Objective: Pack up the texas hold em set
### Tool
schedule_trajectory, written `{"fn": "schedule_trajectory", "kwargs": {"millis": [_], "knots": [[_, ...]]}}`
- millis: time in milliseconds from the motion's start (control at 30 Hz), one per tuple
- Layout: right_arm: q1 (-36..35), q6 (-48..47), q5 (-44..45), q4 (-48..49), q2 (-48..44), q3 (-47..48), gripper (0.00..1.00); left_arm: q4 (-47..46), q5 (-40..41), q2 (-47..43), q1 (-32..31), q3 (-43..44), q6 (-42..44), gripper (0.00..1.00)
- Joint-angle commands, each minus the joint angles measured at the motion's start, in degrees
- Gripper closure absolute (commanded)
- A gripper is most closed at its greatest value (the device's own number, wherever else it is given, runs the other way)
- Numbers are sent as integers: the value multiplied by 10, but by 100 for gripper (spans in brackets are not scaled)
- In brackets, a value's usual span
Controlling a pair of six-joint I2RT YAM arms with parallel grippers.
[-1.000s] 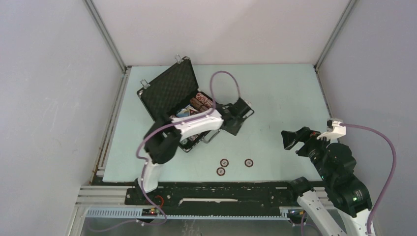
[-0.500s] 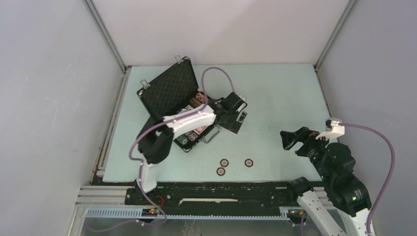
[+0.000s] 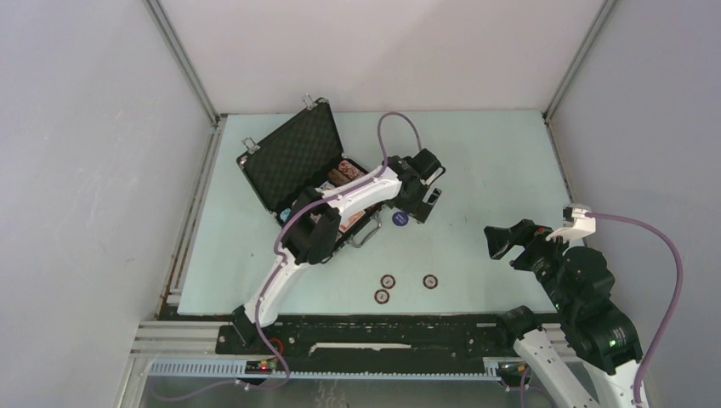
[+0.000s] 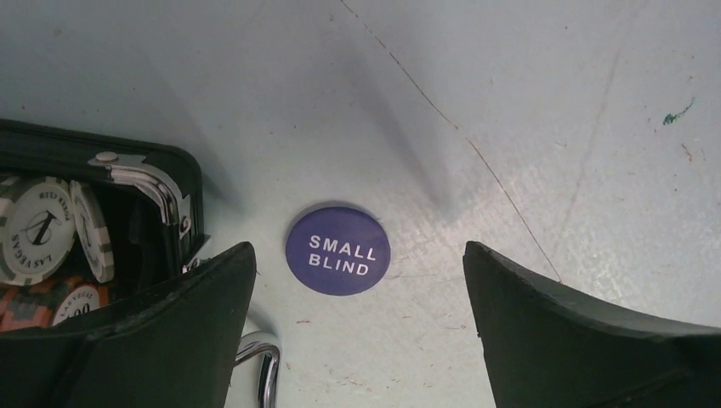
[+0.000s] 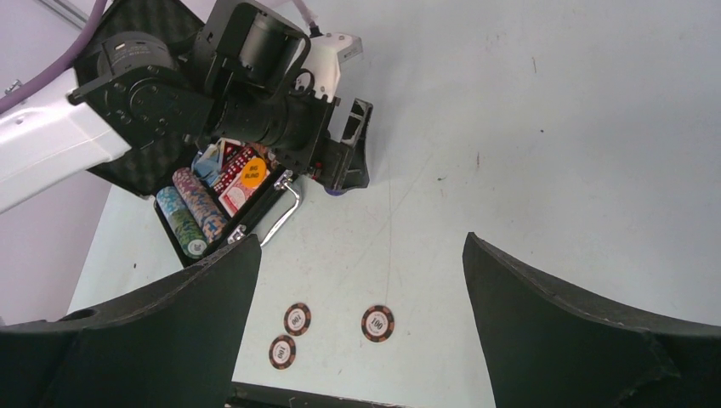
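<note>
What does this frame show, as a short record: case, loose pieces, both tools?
case: open, lid up, partly filled
button: blue, reads SMALL BLIND, flat on table just outside case
loose chips: three, on table towards its near edge
left tool: open, over button, holding nothing
right tool: open, empty, off to the right, away from the pieces

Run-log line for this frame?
left jaws: open over blue button, on table by case | right jaws: open, empty | case: open | loose: three chips
</note>
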State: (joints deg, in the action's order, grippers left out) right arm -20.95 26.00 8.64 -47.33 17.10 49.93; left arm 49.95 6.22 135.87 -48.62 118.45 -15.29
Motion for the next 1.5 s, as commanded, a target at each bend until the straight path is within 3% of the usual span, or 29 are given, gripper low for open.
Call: {"fn": "schedule_trajectory", "kwargs": {"millis": [0,333,900,1467], "knots": [[-3,-9,0,17,10,-2,1,59,-22,30,16,75,22,4],[-4,-6,-1,16,11,-2,1,75,-30,54,17,92,32,13],[-3,-6,-2,16,11,-2,1,78,-35,46,13,88,26,48],[-3,-7,-2,21,6,-5,1,82,-33,-77,2,73,22,54]]}}
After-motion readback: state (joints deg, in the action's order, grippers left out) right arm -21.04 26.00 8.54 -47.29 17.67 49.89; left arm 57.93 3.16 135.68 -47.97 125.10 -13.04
